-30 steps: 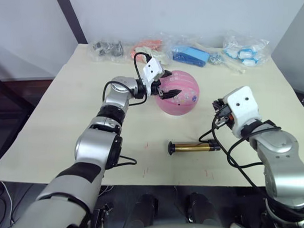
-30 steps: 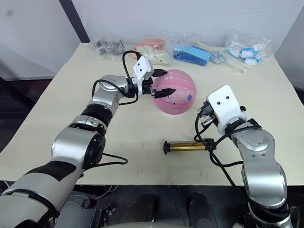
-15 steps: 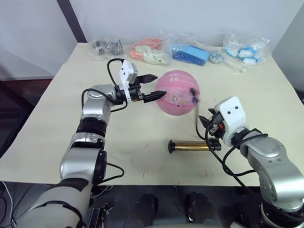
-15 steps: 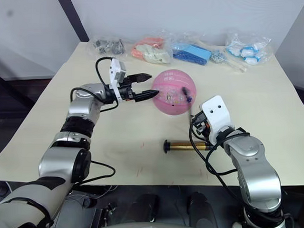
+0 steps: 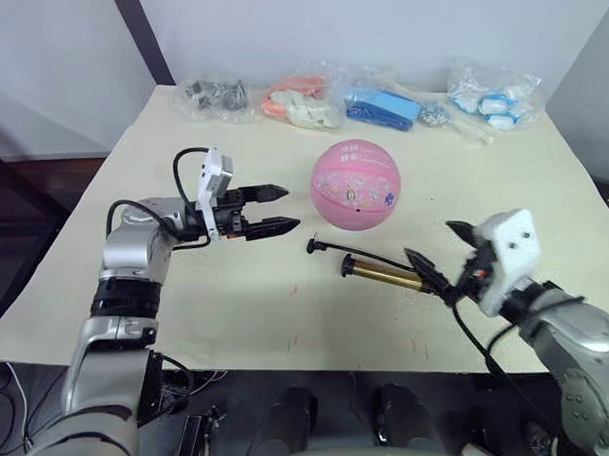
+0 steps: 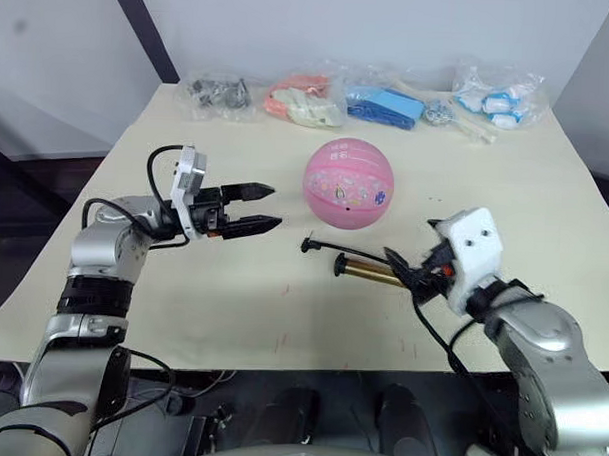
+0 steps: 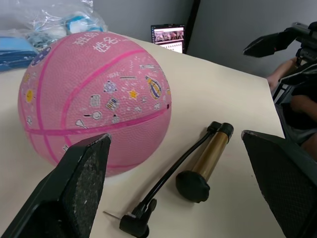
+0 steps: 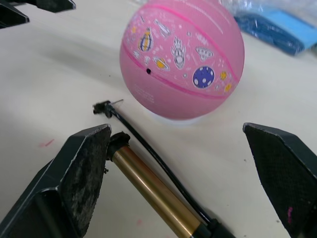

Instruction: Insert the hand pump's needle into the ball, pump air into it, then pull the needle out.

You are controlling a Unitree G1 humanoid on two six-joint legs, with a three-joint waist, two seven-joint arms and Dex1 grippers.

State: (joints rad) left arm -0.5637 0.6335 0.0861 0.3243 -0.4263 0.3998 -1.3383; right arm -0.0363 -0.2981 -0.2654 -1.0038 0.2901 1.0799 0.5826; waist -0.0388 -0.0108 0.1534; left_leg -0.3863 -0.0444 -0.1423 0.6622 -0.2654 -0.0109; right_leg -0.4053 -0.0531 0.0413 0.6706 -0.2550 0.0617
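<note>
Table: a cream table [image 5: 181, 314] carried all items; faint red marks showed on its near part.
Ball: the pink ball [image 5: 355, 184] rested on the table's middle, toward the far side, free of both grippers. Its small dark valve hole faced the pump in the right wrist view.
Hand pump: the hand pump [image 5: 385, 272] lay flat on the table, on the near side of the ball and apart from it, its gold cylinder running left to right.
Hose: the thin black hose [image 8: 148, 150] ran alongside the cylinder toward the robot's left.
Needle: the needle [image 8: 117, 102] lay on the table at the hose's end, near the ball's base, not touching it and outside the valve.
Left gripper: the left gripper [image 5: 270, 209] was held above the table to the left of the ball, well apart from it, fingers spread and holding nothing, tips pointing toward the ball.
Right gripper: the right gripper [image 5: 440, 255] was at the right end of the pump, fingers [image 8: 84, 173] spread wide, nothing clamped between them.
Surroundings: clear plastic bags [image 5: 492, 94] lined the far edge, holding dark, orange, blue and white-blue contents.
Obstructions: nothing lay between the needle and the ball; the right gripper's nearer finger overlapped the pump's right end in the head views.
</note>
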